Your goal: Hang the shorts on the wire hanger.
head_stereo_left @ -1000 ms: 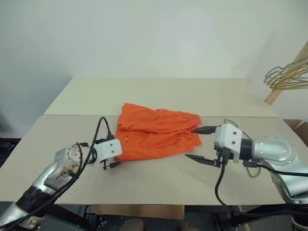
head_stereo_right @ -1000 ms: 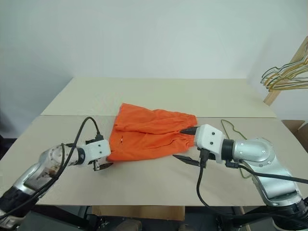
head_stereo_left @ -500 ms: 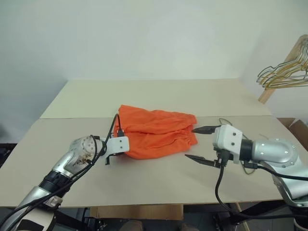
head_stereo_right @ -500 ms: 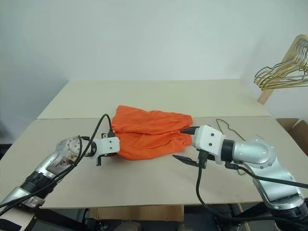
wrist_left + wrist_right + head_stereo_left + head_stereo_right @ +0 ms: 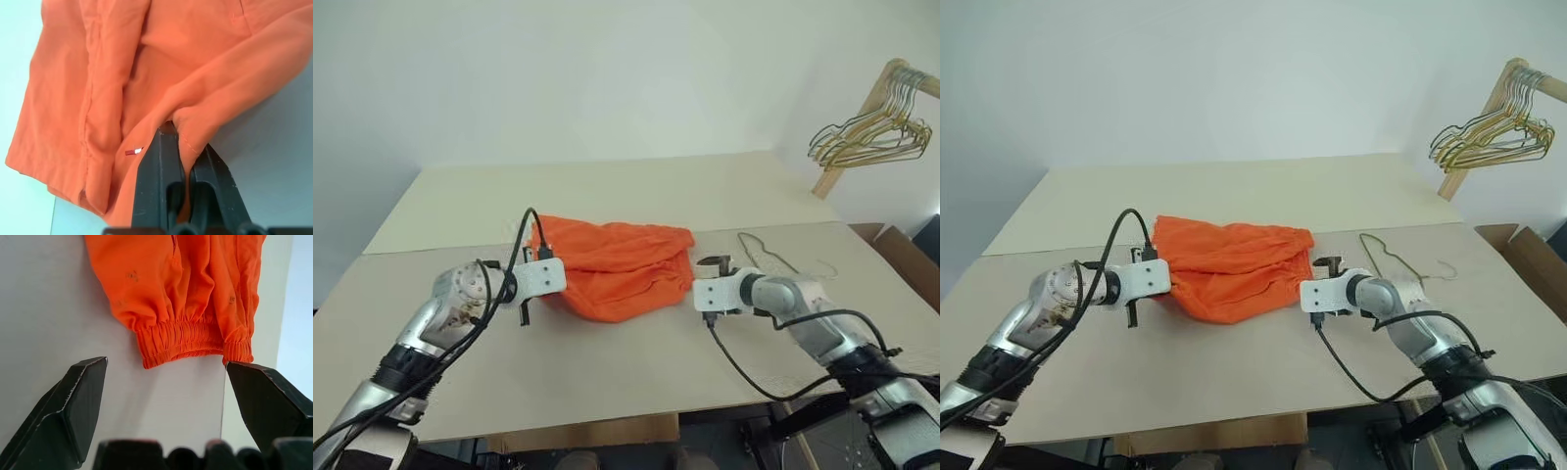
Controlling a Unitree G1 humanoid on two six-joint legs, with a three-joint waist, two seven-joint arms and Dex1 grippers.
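- My left gripper [image 5: 178,161] has just closed: one second ago its fingers stood wide beside the shorts [image 5: 622,269], and now they are pressed together on a fold of the orange cloth at the hem corner. The cloth rises a little between my fingertips, so I judge the pinch is good.
- Near this pinch, just past my left fingers, I see a small red and white tag [image 5: 138,151] on the cloth, and the rest of the shorts runs away from me, bunched toward the middle.
- My right gripper [image 5: 166,396] has come forward and down to the other end of the shorts. Its fingers are as wide open as they go and hold nothing. The gathered elastic waistband [image 5: 188,340] lies between my two fingertips, a little ahead of them, not touched yet.
- For the task this means one end is caught; I think the right fingers must next advance and close on the waistband.
- Beyond my right gripper, on the table [image 5: 1234,186], lies the wire hanger [image 5: 1400,262], apart from the shorts.
- Far behind, a bunch of gold hangers [image 5: 1489,137] hangs on a wooden rack.
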